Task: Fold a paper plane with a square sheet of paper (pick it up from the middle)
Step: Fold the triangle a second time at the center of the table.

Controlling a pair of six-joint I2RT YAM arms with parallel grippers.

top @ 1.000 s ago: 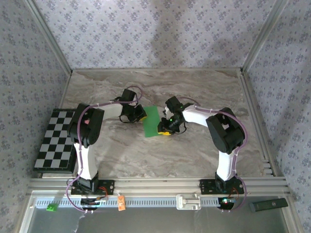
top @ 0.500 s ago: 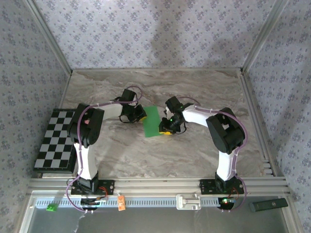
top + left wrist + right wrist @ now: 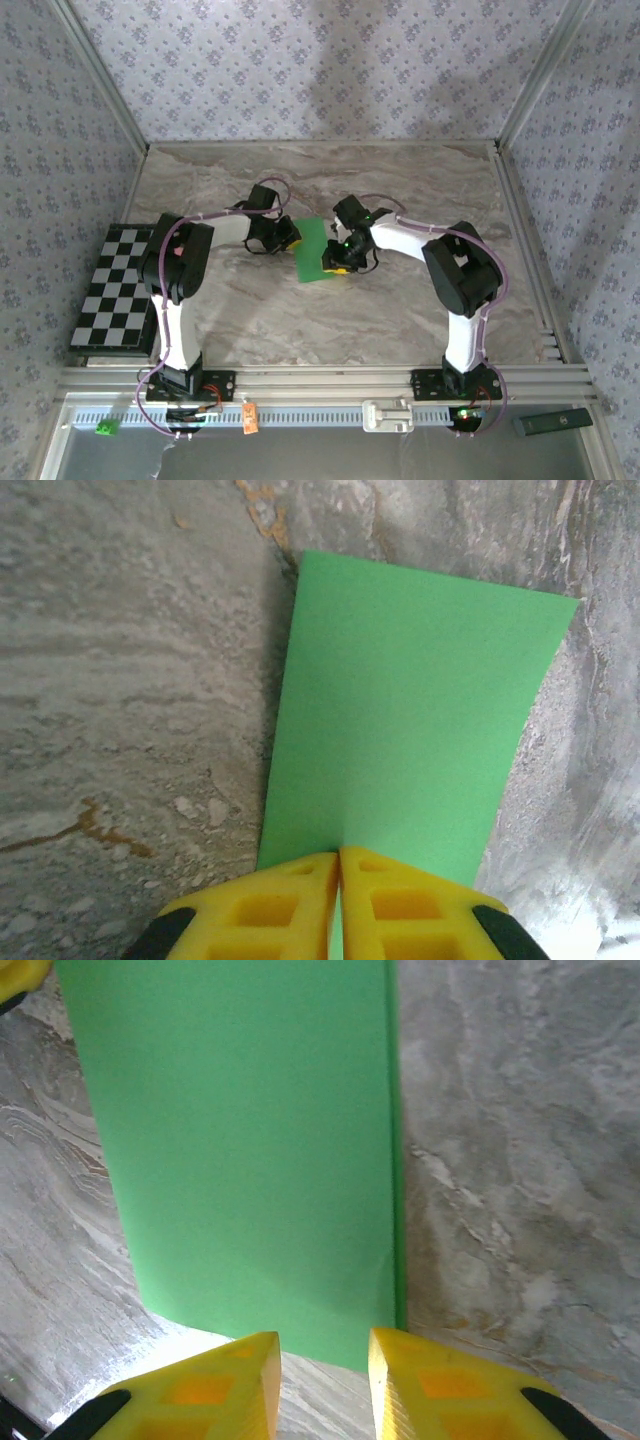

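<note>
The square sheet of paper (image 3: 311,250), bright green, lies on the marble table as a narrow rectangle, with a doubled edge along its right side in the right wrist view (image 3: 250,1140). My left gripper (image 3: 288,238) is shut on the paper's left edge; in the left wrist view its yellow tips (image 3: 338,855) pinch the sheet (image 3: 410,700), which stretches away from them. My right gripper (image 3: 334,264) is open at the opposite edge. Its tips (image 3: 323,1348) stand just short of the paper's near edge, with nothing between them.
A black-and-white checkered board (image 3: 115,285) lies at the table's left edge. On the front rail are a tiny green cube (image 3: 104,429), an orange tag (image 3: 250,417) and a black bar (image 3: 553,422). Patterned walls close in three sides.
The right gripper has crept a little to the left, toward the paper's edge. The left gripper and the paper have stayed put.
</note>
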